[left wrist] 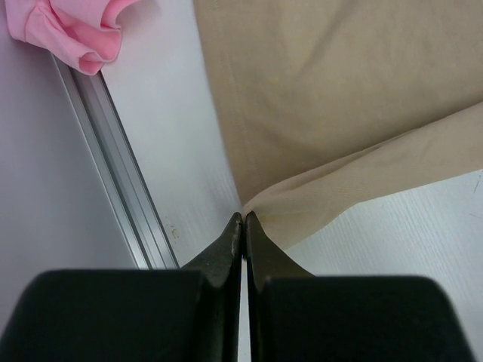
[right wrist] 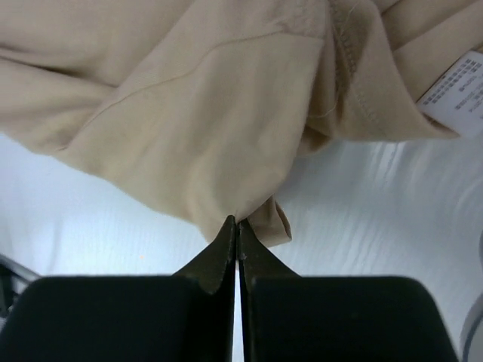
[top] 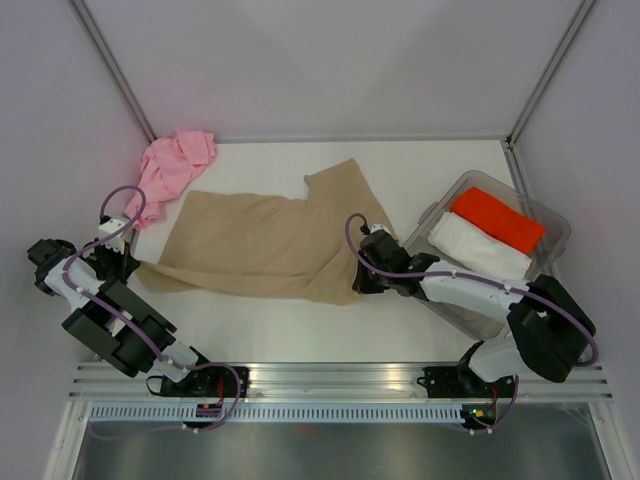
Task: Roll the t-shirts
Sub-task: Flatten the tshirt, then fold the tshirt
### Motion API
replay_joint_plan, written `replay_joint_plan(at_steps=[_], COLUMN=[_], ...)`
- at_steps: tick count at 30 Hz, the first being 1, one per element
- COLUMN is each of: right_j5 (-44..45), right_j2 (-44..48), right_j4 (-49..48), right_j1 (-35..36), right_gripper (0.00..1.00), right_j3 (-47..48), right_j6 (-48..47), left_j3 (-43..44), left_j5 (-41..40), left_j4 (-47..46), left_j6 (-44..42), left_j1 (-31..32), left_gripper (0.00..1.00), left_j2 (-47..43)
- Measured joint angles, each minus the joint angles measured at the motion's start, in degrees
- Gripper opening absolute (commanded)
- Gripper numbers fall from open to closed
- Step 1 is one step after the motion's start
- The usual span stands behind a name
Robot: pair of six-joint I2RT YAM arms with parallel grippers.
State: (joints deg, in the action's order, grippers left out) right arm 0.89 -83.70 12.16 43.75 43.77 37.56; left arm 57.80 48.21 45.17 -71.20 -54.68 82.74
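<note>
One high rear view downward, two close wrist views forward (all on the tan t-shirt (top: 265,245))

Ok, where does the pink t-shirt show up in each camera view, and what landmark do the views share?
Top external: pink t-shirt bunched at the far left corner of the table.
Left wrist: upper left corner, beside the metal rail.
Right wrist: not in it.
Shared landmark: the tan t-shirt, in all three views, pinched by the left gripper and the right gripper.
</note>
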Motion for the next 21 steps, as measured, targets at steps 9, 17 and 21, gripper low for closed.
replay_joint_plan(at_steps=[9, 17, 21], right_j5=[-3.26, -5.62, -3.43], right_j2=[14.43, 26.36, 31.93], right_j4=[4.13, 1.16, 1.6], right_j1=[17.05, 19.98, 14.62], right_gripper=[0.0, 0.0, 0.0], right_j3=[-1.38, -10.6, -10.84], right_j6=[8.04, 18.51, 19.96], left_j3=[0.52, 4.13, 7.21], left_j5=[0.42, 0.94, 1.88], left_j4=[0.17, 0.98, 1.03], left_j6=[0.87, 1.36, 2.47], left_j1=[0.0, 0.0, 0.04], left_gripper=[0.02, 0.02, 0.02], left_j2=[0.0, 2.27, 5.25])
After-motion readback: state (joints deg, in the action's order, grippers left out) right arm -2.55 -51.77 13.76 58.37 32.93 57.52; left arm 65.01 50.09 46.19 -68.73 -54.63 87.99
